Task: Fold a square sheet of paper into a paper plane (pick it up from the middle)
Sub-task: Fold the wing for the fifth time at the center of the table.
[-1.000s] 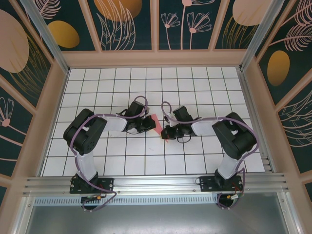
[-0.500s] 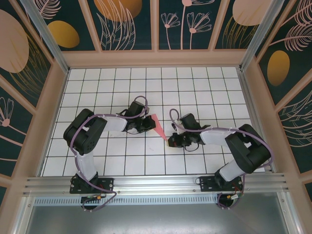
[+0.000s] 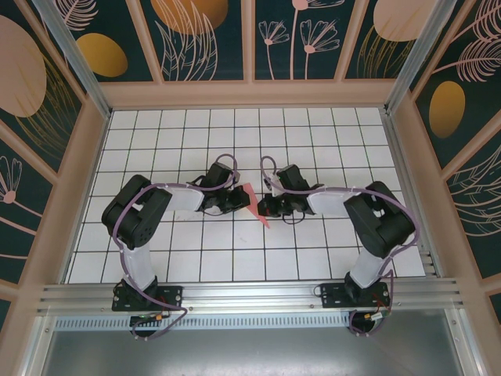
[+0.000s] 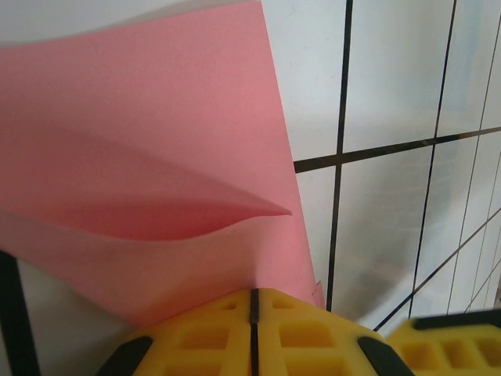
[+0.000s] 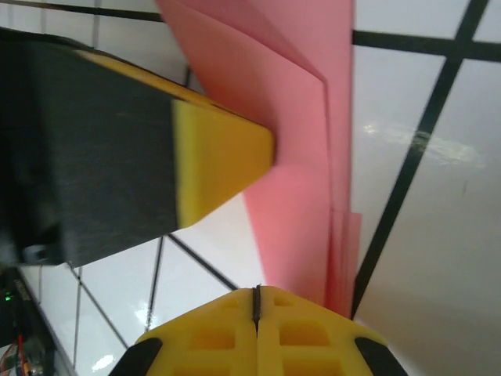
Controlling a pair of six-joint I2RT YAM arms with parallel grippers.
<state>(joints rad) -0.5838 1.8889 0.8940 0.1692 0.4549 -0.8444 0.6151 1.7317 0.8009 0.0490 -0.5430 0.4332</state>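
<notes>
Paper plane [image 3: 253, 205]: pink-red, already narrowed to a pointed, layered dart, sitting near the middle of the white gridded worktop [image 3: 313, 141] between the two arms, its tip pointing toward 5 o'clock in the overhead view. Left end effector [image 3: 239, 202] is standing at the dart's 9 o'clock; its yellow pads are meeting at the seam in its own wrist view [image 4: 252, 329], and the paper [image 4: 156, 157] is running down behind them, so it is judged to be clamping the wide end. Right end effector [image 3: 265, 209] is sitting at the dart's 3 o'clock with its pads pressed together [image 5: 256, 317]; folded edges [image 5: 313, 117] are passing just beside its seam at 1 o'clock, and whether any layer is caught between the pads cannot be told. Progress, as a judgement: the main lengthwise folds are looking done, with stacked layers showing; sharpening creases and opening the wings are likely remaining. Hard to make out: the layer count, the wide end behind the left arm, and whether the dart is resting on the tiles or hanging above them.
</notes>
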